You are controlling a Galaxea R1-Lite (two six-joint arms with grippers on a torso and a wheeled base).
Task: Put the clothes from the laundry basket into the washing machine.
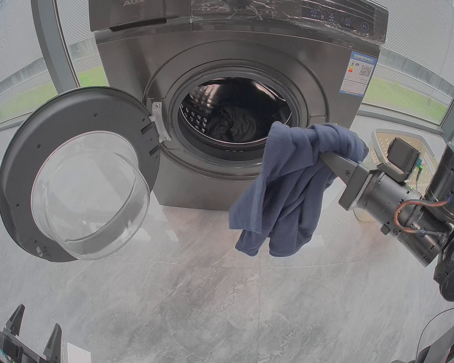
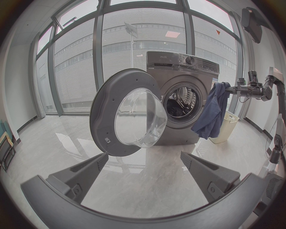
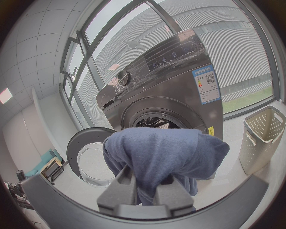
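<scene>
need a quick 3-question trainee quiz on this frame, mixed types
1. True or false: the door of the washing machine is closed.
2. What does the right pincer hold? A) a white towel B) a blue garment C) nothing
3. Short answer: what lies inside the drum?
Key: 1 false, it is swung wide open; 2 B; 3 dark clothing.

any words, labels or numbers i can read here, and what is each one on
No text reads clearly.
On the washing machine drawer panel: brand lettering, cut off at the picture's edge.
On its front: blue-edged sticker, print too small.
On its control panel: lit symbols, too small.
Beside the door opening: yellow sticker, unreadable.
</scene>
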